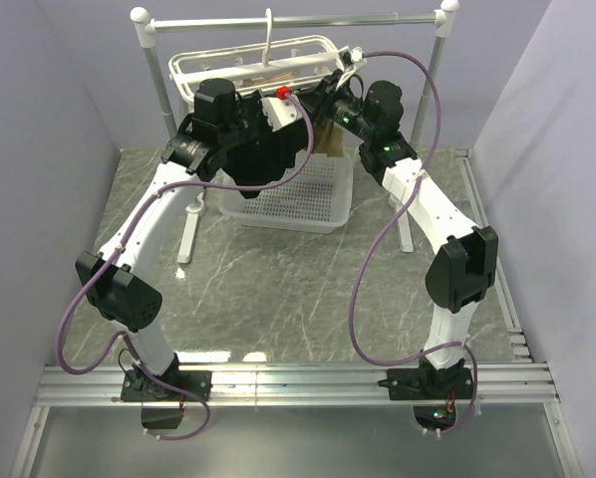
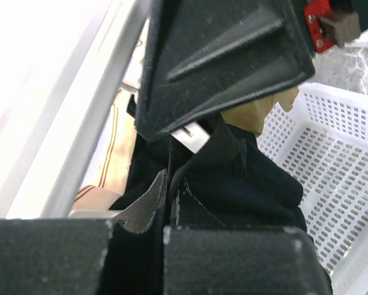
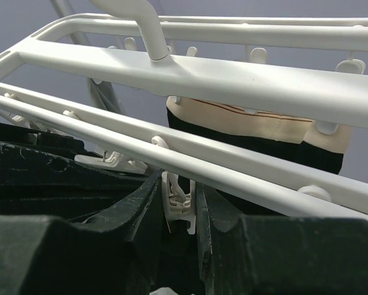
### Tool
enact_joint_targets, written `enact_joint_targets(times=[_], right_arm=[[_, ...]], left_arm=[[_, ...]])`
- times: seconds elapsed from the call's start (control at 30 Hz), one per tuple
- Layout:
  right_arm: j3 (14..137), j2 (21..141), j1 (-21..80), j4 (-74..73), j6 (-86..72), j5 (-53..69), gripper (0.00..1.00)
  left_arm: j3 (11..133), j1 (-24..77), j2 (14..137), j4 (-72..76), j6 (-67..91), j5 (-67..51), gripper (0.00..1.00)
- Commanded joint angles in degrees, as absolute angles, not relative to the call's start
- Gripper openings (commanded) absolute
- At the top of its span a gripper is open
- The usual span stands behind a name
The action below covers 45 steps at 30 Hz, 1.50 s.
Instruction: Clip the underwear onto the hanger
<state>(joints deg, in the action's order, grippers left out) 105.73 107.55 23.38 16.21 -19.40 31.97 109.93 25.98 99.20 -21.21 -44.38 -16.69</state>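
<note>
Left pincer (image 2: 170, 185): jaws pressed together on a fold of the underwear (image 2: 245, 184), with only a thin seam between the pads. The black fabric rises out of the grip and bunches just beyond the fingertips.

Right pincer (image 3: 178, 189): jaws part-closed, pinching one white clip peg (image 3: 181, 212) that dangles from a lower bar of the hanger (image 3: 233, 80). The peg sits upright between the two pads, touching both.

Position of the underwear, top view: it is held up in the air at the left pincer, directly under the near edge of the hanger and above the far end of the white basket (image 1: 298, 204). It hangs down as a dark bunch (image 1: 263, 164). The frames do not show any peg biting it. In the right wrist view, the left pincer's black body lies low on the left, below the hanger bars; I cannot tell whether the underwear touches them.

The hanger hangs by its hook from the grey rail stand (image 1: 158, 70) at the back of the desk (image 1: 278, 289), with its frame roughly level.

A tan garment (image 3: 245, 120) with a thin brown stripe hangs from pegs further back on the hanger, with dark ribbed fabric below it. In the left wrist view a corner of it shows just behind the underwear.

Both arms reach forward and meet at the hanger, their wrists close together.
</note>
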Motion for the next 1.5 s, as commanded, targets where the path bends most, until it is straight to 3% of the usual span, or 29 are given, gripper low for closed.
enact_joint_targets(times=[0.0, 0.13, 0.4, 0.83, 1.1, 1.37, 1.47], right_arm=[[106.5, 107.1, 23.6, 13.9, -18.1, 31.6, 0.0], [107.4, 107.6, 23.6, 13.4, -18.1, 31.6, 0.06], [108.1, 108.0, 23.6, 12.6, -17.9, 30.9, 0.39], [108.3, 107.2, 23.6, 13.0, -19.2, 30.8, 0.55], [105.6, 104.4, 23.6, 14.9, -20.7, 31.3, 0.78], [102.1, 99.1, 23.5, 15.6, -23.9, 31.7, 0.85], [100.6, 97.1, 23.2, 16.0, -25.3, 32.3, 0.87]], left_arm=[[112.6, 26.4, 99.0, -16.6, -42.1, -17.9, 0.0], [112.2, 26.3, 98.5, -16.2, -42.5, -18.3, 0.0], [110.7, 26.3, 97.1, -15.7, -43.5, -19.2, 0.0], [108.8, 26.0, 96.0, -16.7, -45.1, -20.9, 0.0], [106.4, 25.8, 95.7, -16.3, -46.1, -20.6, 0.0], [104.2, 25.5, 94.7, -15.6, -45.7, -21.0, 0.01], [103.4, 25.3, 94.4, -16.2, -45.7, -21.8, 0.05]])
